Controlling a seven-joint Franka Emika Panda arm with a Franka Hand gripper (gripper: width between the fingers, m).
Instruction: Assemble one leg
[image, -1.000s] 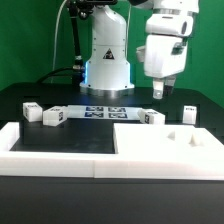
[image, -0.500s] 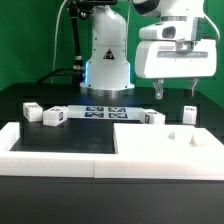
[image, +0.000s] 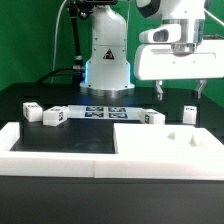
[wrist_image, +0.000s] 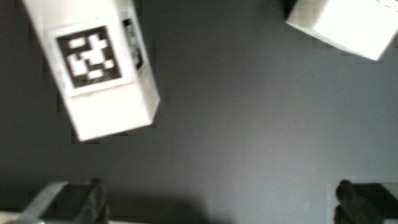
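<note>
**Gripper wide open over a light plastic leg, nothing in hand**

In the wrist view the gripper (wrist_image: 217, 200) holds nothing. Its two dark fingertips (wrist_image: 71, 200) stand far apart with only bare black table (wrist_image: 231, 120) between them. The leg (wrist_image: 102, 65) lies just beyond the fingertips, off the line between the jaws, turned at a slant with its tagged face up.

It looks like a small, hollow-light, rigid plastic post. It should not bend or crush, but its smooth faces may slip or swivel if it is pinched off-centre. The safest hold is probably across the two long side faces near mid-length, with the jaws squared to the post's slant. A second white piece (wrist_image: 347, 25) lies apart from it at the edge of that view, clear of the grasp.

In the exterior view a raised white frame (image: 40, 150) comes nearest. Behind it is the large white plate (image: 150, 145), on the exterior view's right. Past the plate, two small tagged posts (image: 152, 117) sit under the raised gripper. Which of them is the leg seen from the wrist cannot be told for sure. The plate's edge lies close to them, so a descent needs care there.

Two more posts (image: 52, 117) lie well apart on the exterior view's left. The marker board (image: 100, 111) lies between the groups, and the robot base (image: 107, 60) stands farthest back.
</note>
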